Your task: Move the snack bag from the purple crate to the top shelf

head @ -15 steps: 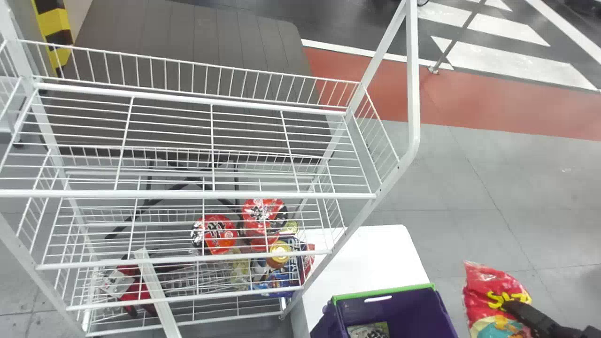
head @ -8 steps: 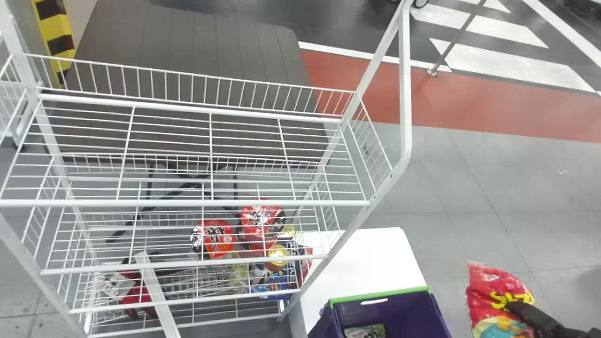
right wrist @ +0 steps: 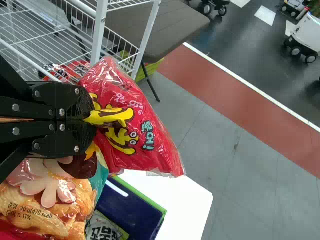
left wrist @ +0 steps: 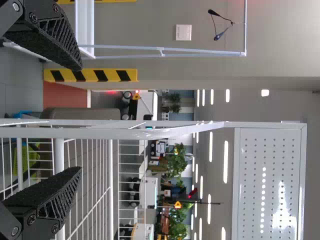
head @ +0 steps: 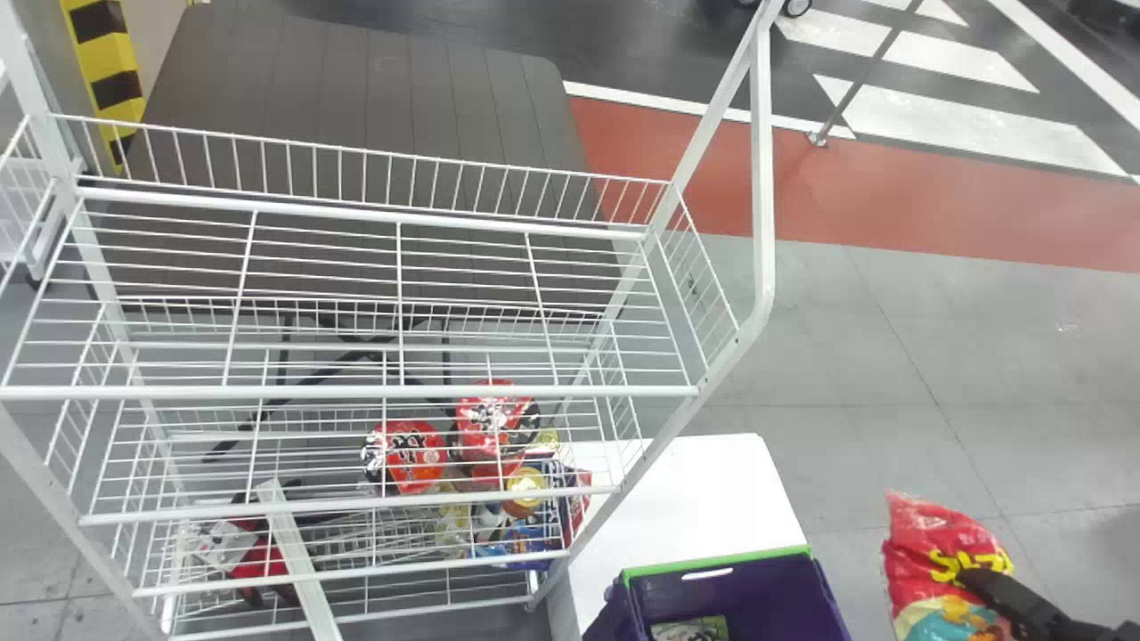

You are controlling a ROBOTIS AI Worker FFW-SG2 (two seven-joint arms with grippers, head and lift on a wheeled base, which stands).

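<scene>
One crate (head: 766, 588), at least two snack bags (head: 917, 543), at least two red packs (head: 411, 458).

L tool (left wrist: 80, 119), black, fingers spread wide apart, nothing held betw. them. Finger pads (left wrist: 52, 45) ribbed, dark. White wire rack (left wrist: 110, 165) lies behind, w/ one finger seen against its wires; rack post (left wrist: 115, 133) runs up to a perforated panel (left wrist: 250, 155), white, w/ bright reflections. Green item (left wrist: 33, 159) seen thru wires, ID unclear. Wall (left wrist: 150, 22) plain, w/ sq. white plate (left wrist: 183, 32) & yellow/blk striped band (left wrist: 90, 75) nr. floor. Red floor strip (left wrist: 65, 95) adj. to band. Bkgd.: leafy plants (left wrist: 176, 162), assorted equip. (details too small to tell), ceiling lights (left wrist: 225, 162) lit, in rows.
</scene>
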